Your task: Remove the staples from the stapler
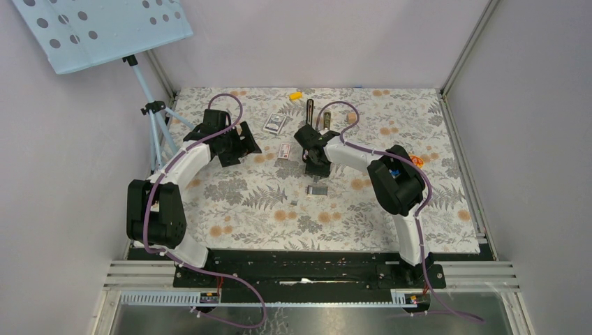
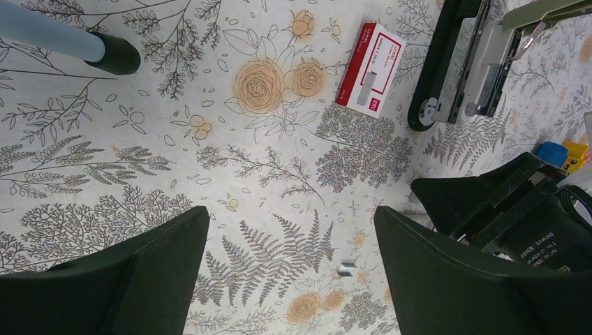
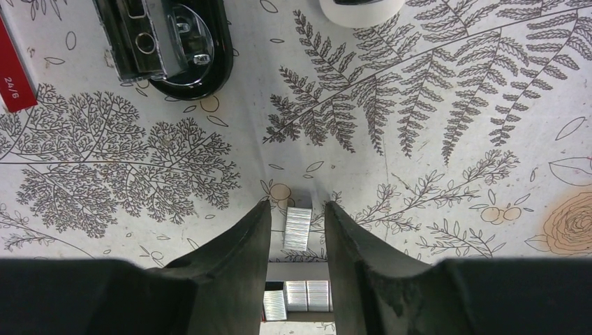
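Observation:
The black stapler lies opened out at the back middle of the table. Its black arm and silver rail show in the left wrist view, and its rounded end in the right wrist view. My right gripper hangs just in front of it, jaws a little apart. A short strip of staples sits between the fingertips with a gap on each side. More staples lie on the table below. My left gripper is wide open and empty, with a tiny staple piece on the cloth beneath it.
A red staple box lies beside the stapler and a white and dark grey printed box behind it. There is a yellow piece at the back, a white roll, and a tripod stand with its foot at the left edge.

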Action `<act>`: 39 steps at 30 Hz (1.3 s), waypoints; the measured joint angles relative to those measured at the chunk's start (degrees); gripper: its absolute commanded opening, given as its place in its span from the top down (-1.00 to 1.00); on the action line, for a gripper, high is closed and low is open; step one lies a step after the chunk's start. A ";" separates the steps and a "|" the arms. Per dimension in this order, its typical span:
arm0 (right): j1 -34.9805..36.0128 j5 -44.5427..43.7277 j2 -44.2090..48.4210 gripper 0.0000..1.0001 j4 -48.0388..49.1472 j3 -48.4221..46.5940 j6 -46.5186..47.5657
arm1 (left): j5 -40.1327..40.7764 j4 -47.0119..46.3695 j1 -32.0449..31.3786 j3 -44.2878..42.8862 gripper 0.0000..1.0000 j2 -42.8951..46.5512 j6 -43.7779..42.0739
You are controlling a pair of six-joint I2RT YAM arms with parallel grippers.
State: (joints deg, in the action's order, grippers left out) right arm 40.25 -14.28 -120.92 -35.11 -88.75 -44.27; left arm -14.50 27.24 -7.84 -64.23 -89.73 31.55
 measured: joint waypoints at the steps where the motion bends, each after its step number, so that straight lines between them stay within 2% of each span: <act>1: 0.00 0.02 0.00 0.25 0.00 0.00 0.22 | -0.09 0.00 0.00 0.00 -0.85 0.00 0.00; 12: 0.00 0.26 0.22 0.68 -0.15 0.46 1.53 | -0.31 -0.02 0.04 0.02 -0.85 0.00 0.02; 16: 0.00 0.22 0.57 0.73 0.28 0.90 1.70 | -0.31 -0.02 0.04 0.02 -0.85 0.00 0.02; 33: 0.04 -1.99 6.99 0.72 -0.90 2.38 3.93 | -0.31 -0.33 0.28 0.15 -0.85 0.00 0.02; 39: 0.04 -2.03 8.98 0.48 -1.01 3.91 3.69 | -0.31 -0.42 0.28 0.15 -0.85 0.00 0.02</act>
State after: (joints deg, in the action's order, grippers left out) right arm 40.29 -16.32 -111.94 -36.12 -84.84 -40.58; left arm -14.81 26.83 -7.55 -64.07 -89.73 31.57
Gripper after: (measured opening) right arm 0.192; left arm 0.926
